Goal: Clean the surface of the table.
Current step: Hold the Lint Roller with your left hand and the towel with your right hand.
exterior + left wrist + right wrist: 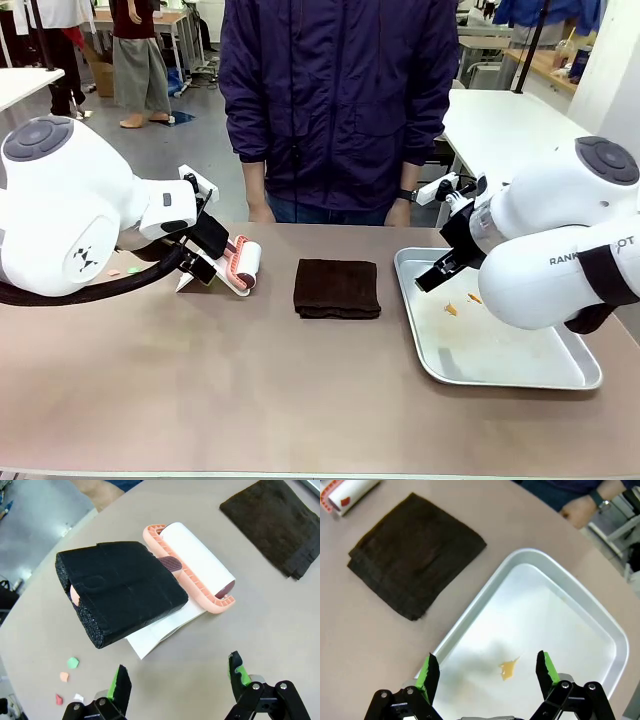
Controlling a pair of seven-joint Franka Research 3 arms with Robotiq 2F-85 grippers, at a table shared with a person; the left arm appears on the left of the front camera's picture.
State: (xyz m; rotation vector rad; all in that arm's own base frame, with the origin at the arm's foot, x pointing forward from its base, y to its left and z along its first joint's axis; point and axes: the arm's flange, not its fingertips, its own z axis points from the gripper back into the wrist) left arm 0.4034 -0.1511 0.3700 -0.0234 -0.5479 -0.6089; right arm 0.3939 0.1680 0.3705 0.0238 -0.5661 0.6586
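Note:
The taupe-brown table (pixel 250 400) spans the front view. A lint roller (pixel 243 263) with a pink frame, white roll and black foam handle lies on a white angled stand at its left. My left gripper (pixel 203 262) hovers to the side of that handle (pixel 120 587), open (pixel 179 677), nothing between its fingers. A folded dark brown cloth (pixel 337 288) lies mid-table. My right gripper (pixel 440 271) hangs open (pixel 487 672) above a silver tray (pixel 560 375). Small coloured scraps (pixel 69 670) dot the table beside the roller.
Orange bits (pixel 507 668) lie in the tray (pixel 600 615). A person in a dark jacket stands at the far edge, one hand (pixel 577 511) with a wristwatch resting near the tray's far corner. The cloth (pixel 415 555) sits between the roller and the tray.

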